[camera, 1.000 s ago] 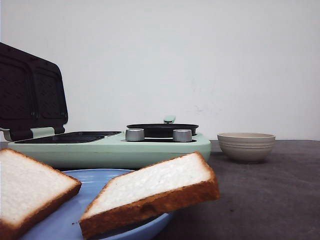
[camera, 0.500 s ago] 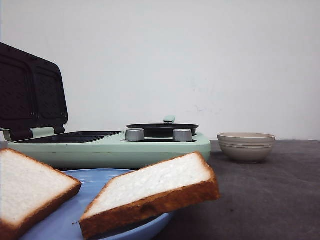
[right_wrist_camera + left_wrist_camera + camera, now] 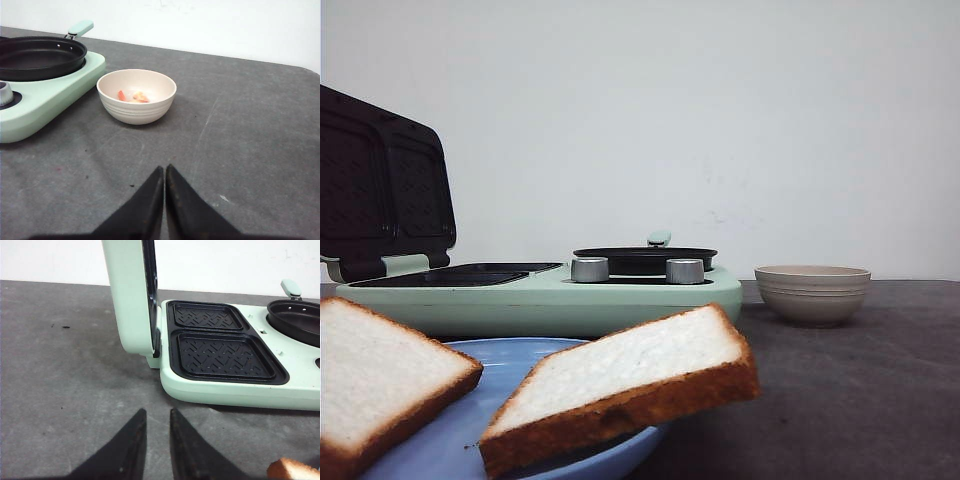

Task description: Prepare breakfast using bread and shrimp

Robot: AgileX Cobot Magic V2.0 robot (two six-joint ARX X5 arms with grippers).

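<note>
Front view shows two square slices of white bread (image 3: 620, 385) with brown crusts lying on a pale blue plate (image 3: 510, 365) at the near edge of the dark grey table (image 3: 840, 400). Behind stands a mint-green breakfast maker (image 3: 540, 295), lid up. Orange-pink shrimp pieces (image 3: 133, 96) sit in a beige ribbed bowl (image 3: 136, 96) toward the right. Left fingers (image 3: 156, 440) are slightly apart and empty; right fingers (image 3: 165, 200) are pressed together, empty.

no visible change in the front view, bread (image 3: 620, 385) on the blue plate (image 3: 510, 365) unmoved
</note>
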